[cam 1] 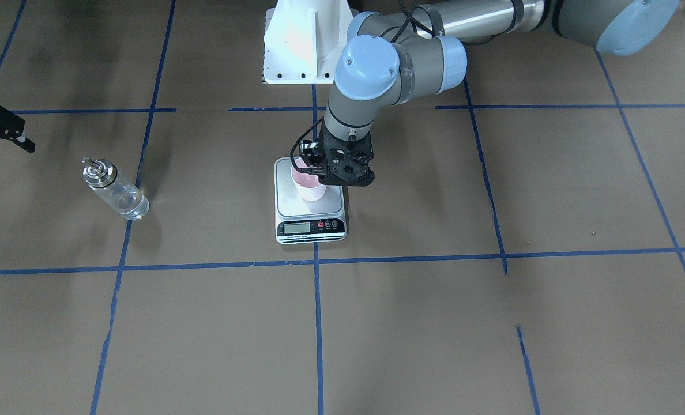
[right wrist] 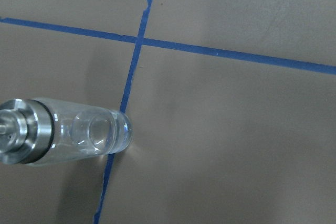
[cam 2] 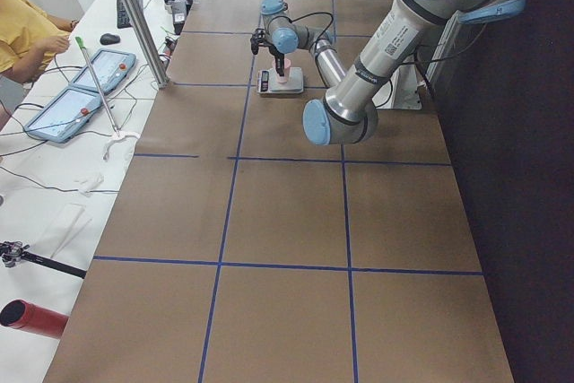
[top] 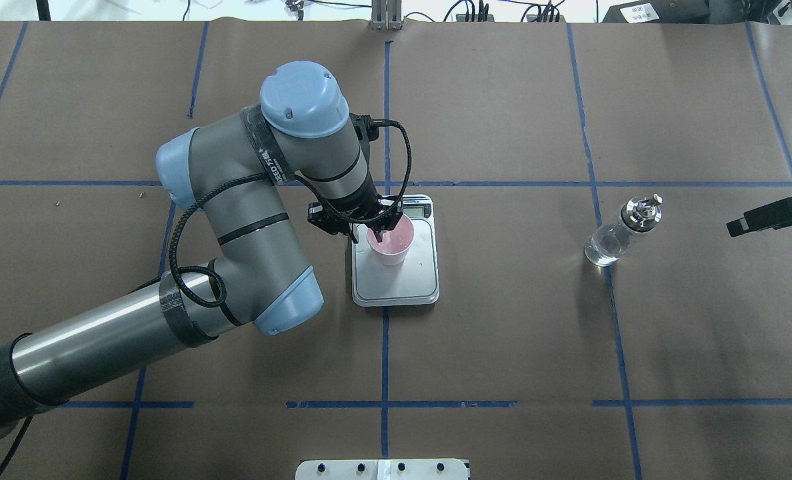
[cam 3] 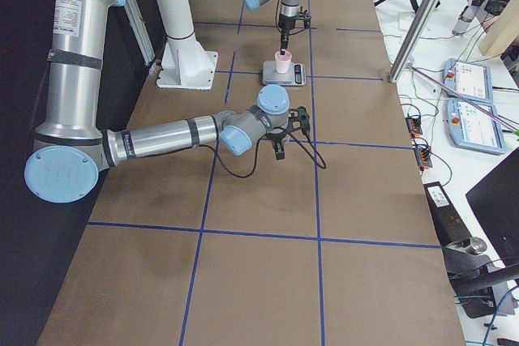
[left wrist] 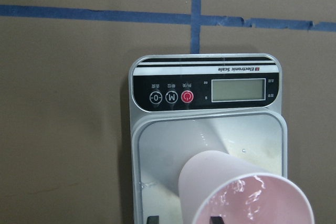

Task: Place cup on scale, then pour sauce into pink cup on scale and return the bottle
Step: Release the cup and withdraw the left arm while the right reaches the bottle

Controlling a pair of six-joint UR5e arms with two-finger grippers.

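The pale pink cup (cam 1: 309, 187) stands upright on the silver platform of the scale (cam 1: 311, 227), toward its back. It also shows in the overhead view (top: 391, 241) and the left wrist view (left wrist: 247, 198). My left gripper (cam 1: 313, 170) hangs straight down over the cup's rim, one finger inside and one outside. A gap shows at the outer finger, so it looks open. The bottle (cam 1: 115, 190) stands on the table with its silver spout on top, and also shows in the right wrist view (right wrist: 63, 132). My right gripper (cam 1: 8, 157) is open and empty, beside the bottle and apart from it.
The scale's display (left wrist: 237, 89) and buttons face away from the robot. Blue tape lines (top: 384, 313) cross the brown table. The robot's white base (cam 1: 302, 40) stands behind the scale. Operators' gear lies off the far table edge (cam 2: 81, 96).
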